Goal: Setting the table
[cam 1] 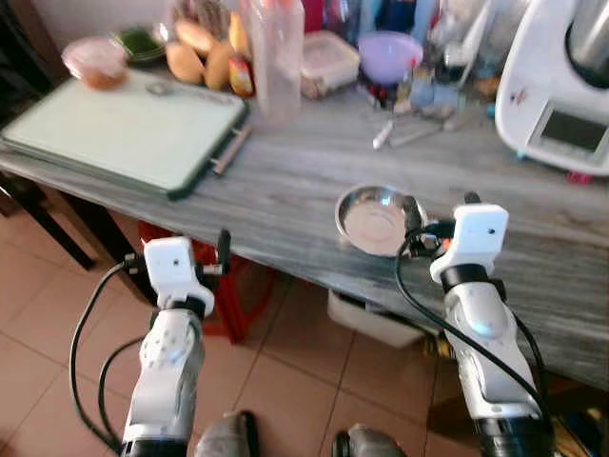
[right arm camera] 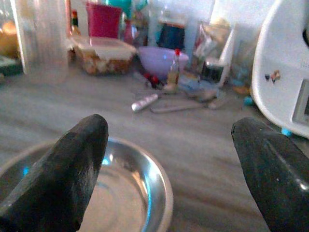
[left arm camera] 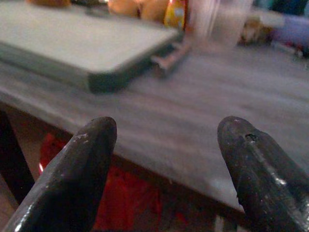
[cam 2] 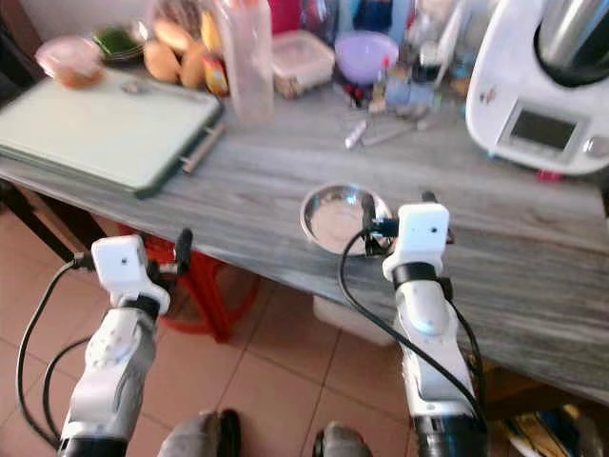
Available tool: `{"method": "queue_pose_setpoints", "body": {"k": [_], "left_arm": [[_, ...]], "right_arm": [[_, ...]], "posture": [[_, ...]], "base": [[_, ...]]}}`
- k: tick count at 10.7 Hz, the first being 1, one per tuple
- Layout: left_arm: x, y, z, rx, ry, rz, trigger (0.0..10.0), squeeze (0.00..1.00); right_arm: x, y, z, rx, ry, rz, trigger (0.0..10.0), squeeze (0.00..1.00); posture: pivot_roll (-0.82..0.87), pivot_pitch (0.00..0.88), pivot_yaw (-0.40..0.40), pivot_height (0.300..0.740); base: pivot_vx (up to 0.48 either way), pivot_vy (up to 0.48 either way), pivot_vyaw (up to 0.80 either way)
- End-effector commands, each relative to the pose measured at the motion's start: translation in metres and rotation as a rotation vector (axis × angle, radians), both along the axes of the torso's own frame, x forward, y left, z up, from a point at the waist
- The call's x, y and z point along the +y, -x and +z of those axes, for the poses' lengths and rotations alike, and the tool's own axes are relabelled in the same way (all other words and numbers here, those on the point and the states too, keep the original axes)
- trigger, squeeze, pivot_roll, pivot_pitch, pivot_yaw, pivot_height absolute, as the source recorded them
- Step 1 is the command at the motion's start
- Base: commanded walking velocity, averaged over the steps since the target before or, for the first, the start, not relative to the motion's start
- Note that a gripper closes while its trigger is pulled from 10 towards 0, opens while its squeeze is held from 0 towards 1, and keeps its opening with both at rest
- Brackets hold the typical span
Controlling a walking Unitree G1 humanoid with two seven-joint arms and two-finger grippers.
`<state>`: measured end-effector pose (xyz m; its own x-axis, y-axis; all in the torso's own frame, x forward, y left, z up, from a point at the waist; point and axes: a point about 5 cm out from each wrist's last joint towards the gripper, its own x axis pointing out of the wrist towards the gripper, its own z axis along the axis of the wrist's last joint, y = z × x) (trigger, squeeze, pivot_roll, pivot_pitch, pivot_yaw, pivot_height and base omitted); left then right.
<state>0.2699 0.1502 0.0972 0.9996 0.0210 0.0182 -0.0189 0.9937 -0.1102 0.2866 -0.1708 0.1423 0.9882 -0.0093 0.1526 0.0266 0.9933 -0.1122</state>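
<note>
Right wrist view: we hold our right gripper (right arm camera: 169, 169) with fingers wide open, empty, over the steel bowl (right arm camera: 123, 193) at the counter (cam 1: 285, 190) edge, probably to grasp it; left gripper (left arm camera: 166, 164) is open too, empty, at 9 o'clock.

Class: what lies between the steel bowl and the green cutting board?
Mostly bare grey tabletop lies between the steel bowl and the green cutting board, seen in both eye views.
</note>
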Motion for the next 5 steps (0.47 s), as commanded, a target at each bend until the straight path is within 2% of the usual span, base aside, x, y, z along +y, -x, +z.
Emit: {"method": "queue_pose_setpoints", "body": {"k": [1,3,5], "left_arm": [[0.001,-0.002,-0.001,0.002,-0.012,0.023,10.0,0.0],[-0.002,-0.009,0.001,-0.017,-0.005,0.003,10.0,0.0],[-0.004,-0.01,0.003,-0.029,-0.006,-0.002,10.0,0.0]], "right_arm": [[0.0,-0.004,0.003,-0.016,0.002,-0.008,10.0,0.0],[0.009,-0.013,0.009,-0.061,0.006,0.014,10.0,0.0],[0.014,-0.01,0.009,-0.063,0.003,0.055,10.0,0.0]], "posture": [[-0.01,0.0,-0.008,0.74],[-0.02,0.0,-0.007,0.74],[-0.04,0.019,-0.002,0.74]], "base": [[0.0,0.0,0.0],[0.0,0.0,0.0],[0.0,0.0,-0.8]]}}
